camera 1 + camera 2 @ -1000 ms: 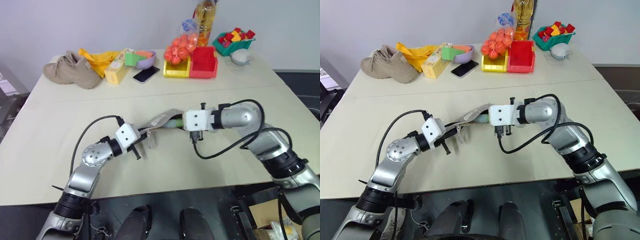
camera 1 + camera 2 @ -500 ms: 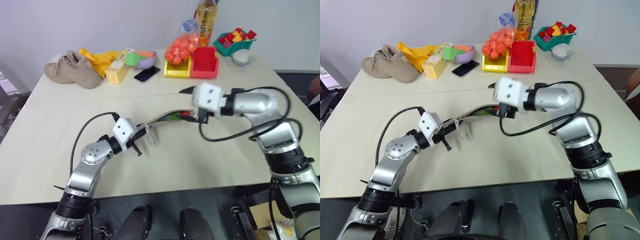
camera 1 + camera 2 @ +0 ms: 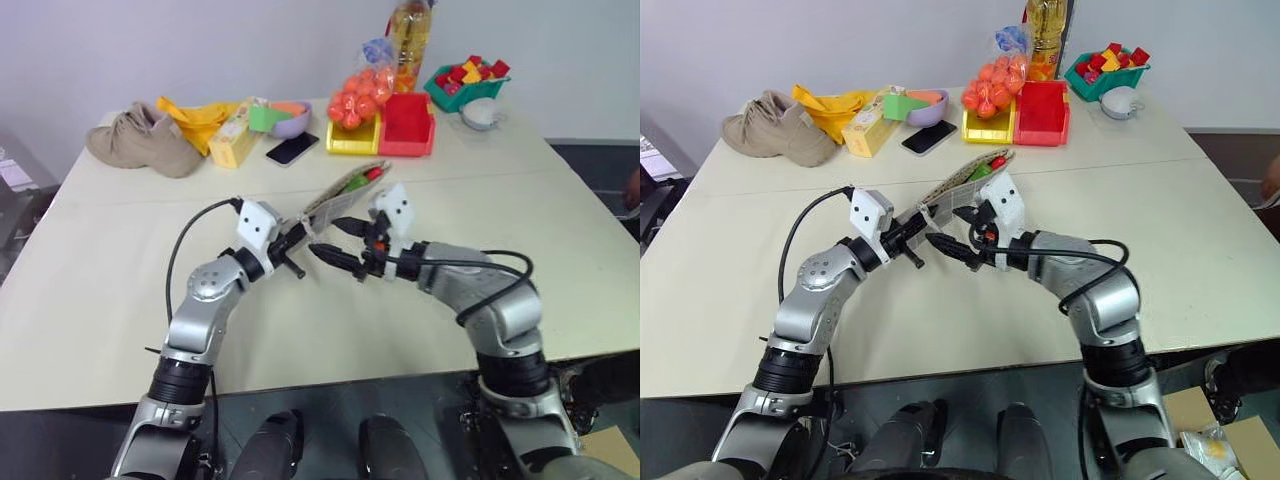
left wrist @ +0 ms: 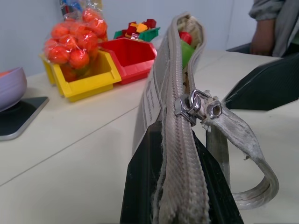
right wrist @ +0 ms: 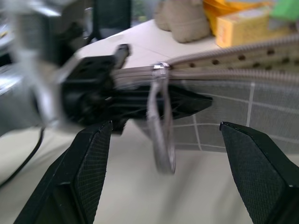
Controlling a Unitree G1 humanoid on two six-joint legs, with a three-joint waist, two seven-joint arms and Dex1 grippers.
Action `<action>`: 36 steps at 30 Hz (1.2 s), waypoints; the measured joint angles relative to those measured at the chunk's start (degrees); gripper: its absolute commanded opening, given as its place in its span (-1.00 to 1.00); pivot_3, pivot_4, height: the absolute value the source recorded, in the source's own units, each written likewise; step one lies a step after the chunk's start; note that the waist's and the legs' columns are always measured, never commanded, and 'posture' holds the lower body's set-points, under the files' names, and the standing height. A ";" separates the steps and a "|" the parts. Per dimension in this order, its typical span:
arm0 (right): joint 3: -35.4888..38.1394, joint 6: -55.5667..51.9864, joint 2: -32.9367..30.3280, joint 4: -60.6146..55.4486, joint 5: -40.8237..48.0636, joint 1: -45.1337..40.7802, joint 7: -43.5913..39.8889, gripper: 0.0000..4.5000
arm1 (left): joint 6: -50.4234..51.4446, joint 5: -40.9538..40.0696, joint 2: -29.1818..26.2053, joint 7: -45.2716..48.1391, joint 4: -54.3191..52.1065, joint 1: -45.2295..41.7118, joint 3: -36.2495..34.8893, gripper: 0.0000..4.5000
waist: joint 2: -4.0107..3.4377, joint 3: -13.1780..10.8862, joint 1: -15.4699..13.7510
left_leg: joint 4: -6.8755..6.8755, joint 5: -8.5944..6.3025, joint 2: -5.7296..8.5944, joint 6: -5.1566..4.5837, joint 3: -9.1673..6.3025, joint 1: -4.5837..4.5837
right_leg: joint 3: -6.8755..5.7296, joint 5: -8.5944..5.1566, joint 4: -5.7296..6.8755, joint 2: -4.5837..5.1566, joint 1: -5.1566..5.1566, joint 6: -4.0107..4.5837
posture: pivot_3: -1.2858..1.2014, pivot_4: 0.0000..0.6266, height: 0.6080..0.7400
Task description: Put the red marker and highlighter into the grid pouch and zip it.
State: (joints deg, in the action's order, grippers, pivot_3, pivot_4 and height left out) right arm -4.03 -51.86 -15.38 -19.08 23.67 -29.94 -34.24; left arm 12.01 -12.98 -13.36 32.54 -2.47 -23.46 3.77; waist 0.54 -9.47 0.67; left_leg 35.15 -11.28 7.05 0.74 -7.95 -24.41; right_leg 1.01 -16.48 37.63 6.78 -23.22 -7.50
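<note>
The left claw (image 3: 297, 238) was clamped on the closed end of the grid pouch (image 3: 340, 193), holding it lifted above the middle of the tabletop (image 3: 90, 260), slanting up toward the far edge. The pouch's far end gaped, with the highlighter (image 4: 187, 52) and the red marker (image 4: 186, 37) showing inside. The right claw (image 5: 164, 163) stood wide apart, holding nothing, its fingers either side of the zipper pull cord (image 5: 161, 126).
</note>
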 measured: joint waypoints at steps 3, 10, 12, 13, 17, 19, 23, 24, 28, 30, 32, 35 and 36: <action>-1.26 -0.22 1.11 0.30 -0.07 0.00 2.11 0.30 | 0.00 0.02 0.03 -0.09 0.01 0.00 0.03 -1.00 | 0.00 0.00 -0.06 | 0.01 -0.02 0.01 -0.03 0.00 0.00 | 0.00 0.00 0.00 0.00 0.01 0.00 | 0.03 -0.52 1.00; -1.35 -0.21 0.51 0.56 -0.07 -0.16 3.51 -0.97 | -0.20 0.74 0.13 -0.21 0.07 0.01 0.12 -1.00 | 0.00 0.00 0.09 | -0.01 -0.02 0.01 -0.03 0.00 0.00 | 0.00 0.00 0.00 -0.01 -0.01 0.00 | 0.03 -0.52 1.00; -1.25 -0.21 -0.64 1.07 -0.05 -0.76 3.37 -0.97 | -0.66 1.30 -0.30 -0.19 0.08 0.08 0.14 -1.00 | 0.00 0.00 0.08 | -0.01 -0.02 0.01 -0.03 0.00 0.00 | 0.00 0.00 0.00 -0.01 -0.01 0.00 | 0.03 -0.52 1.00; -1.18 -0.20 -1.40 1.30 -0.03 -1.15 3.21 -0.97 | -1.13 1.46 -0.52 -0.18 0.12 0.16 0.14 -1.00 | 0.00 0.00 0.07 | -0.01 -0.02 0.01 -0.03 0.00 0.00 | 0.00 0.00 0.00 -0.01 -0.01 0.00 | 0.03 -0.52 1.00; 0.49 0.59 -5.15 2.19 0.17 -3.68 2.09 -0.97 | -3.26 3.20 -2.38 0.20 0.36 0.53 0.41 -1.00 | 0.00 0.00 0.05 | -0.01 -0.02 0.01 -0.04 0.01 0.00 | 0.00 0.00 0.00 -0.01 0.00 0.00 | 0.03 -0.52 1.00; 1.87 1.50 -7.50 3.71 0.16 -5.10 1.45 -0.97 | -5.21 4.27 -3.57 0.69 0.83 0.84 0.73 -1.00 | 0.00 0.00 0.01 | -0.01 -0.02 0.01 -0.04 0.01 0.00 | -0.01 0.00 0.00 0.00 0.00 0.00 | 0.03 -0.52 1.00; 4.25 3.64 -12.57 7.39 -0.37 -7.17 0.56 -0.97 | -8.15 5.76 -6.18 1.50 1.40 2.05 1.02 -1.00 | 0.00 0.00 0.00 | -0.02 -0.03 0.01 -0.05 0.03 0.00 | 0.00 0.00 -0.02 0.01 0.00 0.00 | 0.03 -0.52 1.00; 5.25 4.36 -14.17 8.60 -0.73 -7.63 0.42 -0.97 | -9.04 6.12 -6.97 1.91 1.39 2.81 1.04 -1.00 | 0.00 0.00 -0.01 | -0.03 -0.03 0.01 -0.05 0.04 0.00 | 0.01 0.00 -0.02 0.01 0.00 0.00 | 0.03 -0.52 1.00; 7.35 6.87 -18.29 12.80 -2.23 -8.31 -0.12 -0.97 | -11.68 6.29 -9.14 3.17 1.16 4.86 1.05 -1.00 | 0.00 0.00 0.04 | -0.03 -0.03 0.00 -0.05 0.04 0.00 | 0.01 0.00 -0.03 0.02 0.00 0.00 | 0.03 -0.52 1.00; 7.36 7.52 -19.02 13.66 -2.58 -8.15 -0.41 -0.97 | -12.36 6.31 -9.46 3.50 1.10 5.22 1.06 -1.00 | 0.00 0.00 0.16 | -0.04 -0.03 -0.01 -0.05 0.05 0.00 | 0.02 0.00 -0.03 0.01 -0.01 0.00 | 0.03 -0.52 1.00; 7.34 8.35 -20.10 13.84 -2.71 -7.18 -1.17 -0.97 | -12.81 6.09 -10.17 3.81 0.51 6.11 1.04 -1.00 | 0.00 0.00 0.15 | -0.06 -0.03 -0.03 -0.05 0.05 0.00 | 0.02 0.00 -0.03 0.01 -0.01 0.00 | 0.03 -0.52 1.00; 7.03 8.34 -21.85 13.24 -2.16 -3.88 -3.82 -0.74 | -11.52 4.58 -10.83 4.76 -0.14 7.81 0.65 -0.52 | -0.01 0.00 0.05 | -0.04 -0.04 -0.02 -0.07 0.06 0.00 | 0.02 0.00 -0.04 0.02 0.00 0.00 | 0.03 -0.52 1.00; 7.03 8.32 -22.84 12.53 -2.03 -2.26 -5.14 -0.62 | -10.74 4.23 -11.39 4.81 -0.13 8.83 -0.02 -0.34 | -0.01 0.00 0.03 | -0.04 -0.04 -0.02 -0.08 0.05 0.00 | 0.02 0.00 -0.05 0.02 0.00 0.00 | 0.03 -0.52 1.00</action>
State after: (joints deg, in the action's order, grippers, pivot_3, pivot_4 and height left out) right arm 3.01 -43.54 -38.22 -6.55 21.63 -32.20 -39.38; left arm 1.27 -8.75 -24.75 37.35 -2.61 -14.63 3.75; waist 0.53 -9.48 0.70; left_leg 35.10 -11.32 7.03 0.67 -7.89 -24.41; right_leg 1.03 -16.49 37.58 6.79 -23.22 -7.50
